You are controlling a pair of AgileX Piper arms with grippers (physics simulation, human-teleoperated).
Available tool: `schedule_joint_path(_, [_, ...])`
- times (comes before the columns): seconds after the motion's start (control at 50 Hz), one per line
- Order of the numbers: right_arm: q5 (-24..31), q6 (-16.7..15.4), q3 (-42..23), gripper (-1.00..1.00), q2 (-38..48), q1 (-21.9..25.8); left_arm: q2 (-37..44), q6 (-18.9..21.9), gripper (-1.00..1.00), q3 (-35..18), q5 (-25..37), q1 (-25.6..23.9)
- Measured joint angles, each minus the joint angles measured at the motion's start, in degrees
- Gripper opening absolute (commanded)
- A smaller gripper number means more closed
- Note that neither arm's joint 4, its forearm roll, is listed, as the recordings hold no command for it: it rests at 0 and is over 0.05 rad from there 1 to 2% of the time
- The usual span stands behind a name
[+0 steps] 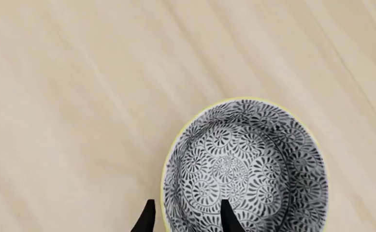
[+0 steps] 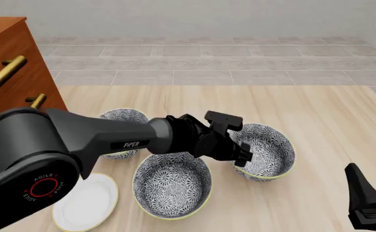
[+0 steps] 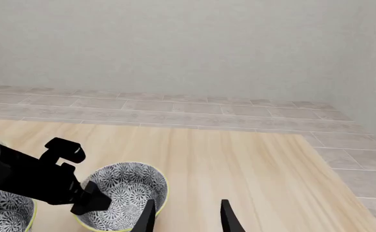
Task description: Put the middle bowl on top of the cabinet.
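- Cabinet (image 2: 7, 53): reddish-brown wood with brass bar handles, at the far left edge of the front view. Only part of its top shows. It stands well apart from the bowls.
- White plate (image 2: 85, 205): flat, yellow-rimmed, near left on the table (image 2: 330, 111). Not wanted for the task.
- Far-left bowl (image 2: 124, 118): floral pattern, largely hidden behind the left arm.
- Near bowl (image 2: 172, 186): same pattern, just beside the plate, untouched.
- Left gripper (image 2: 243, 157): reaches across from the left, tips down at the near-left rim of the right-hand bowl. In the left wrist view one finger (image 1: 225, 215) is inside the rim and the other outside. The jaws are apart, astride the wall but not yet pinching it.
- Middle bowl (image 2: 265, 150): taken to be this right-hand one, because it lies between the other two in depth and is the one the gripper addresses. It sits upright on the table.
- Right gripper (image 3: 186, 205): low at the near right, jaws apart, holding nothing, clear of the bowls.

Step in hand, as judged: securing the grasp; the lift and carry are not yet begun.
Next move calls for: closing on the rim, lifting straight up, then a long carry leftward over the other bowls, high enough to clear the cabinet's top edge.
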Motion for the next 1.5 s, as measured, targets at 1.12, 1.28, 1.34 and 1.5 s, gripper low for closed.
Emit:
schedule_joint_path(1.12, [0.04, -0.19, 0.0, 1.0, 0.0, -0.04, -2.62, -0.4, -1.0, 2.22, -2.32, -0.48])
schedule_joint_path(1.28, [0.05, -0.26, 0.0, 1.0, 0.0, -0.03, -4.73, -0.3, -1.0, 3.25, -2.96, -0.3])
schedule_joint_path(1.34, [0.05, -0.29, 0.0, 1.0, 0.0, -0.03, -5.68, -0.29, -1.0, 3.54, -3.16, -0.2])
schedule_joint_path(1.5, [0.07, -0.34, 0.0, 1.0, 0.0, -0.04, -7.96, -0.21, -1.0, 3.93, -3.39, 0.01])
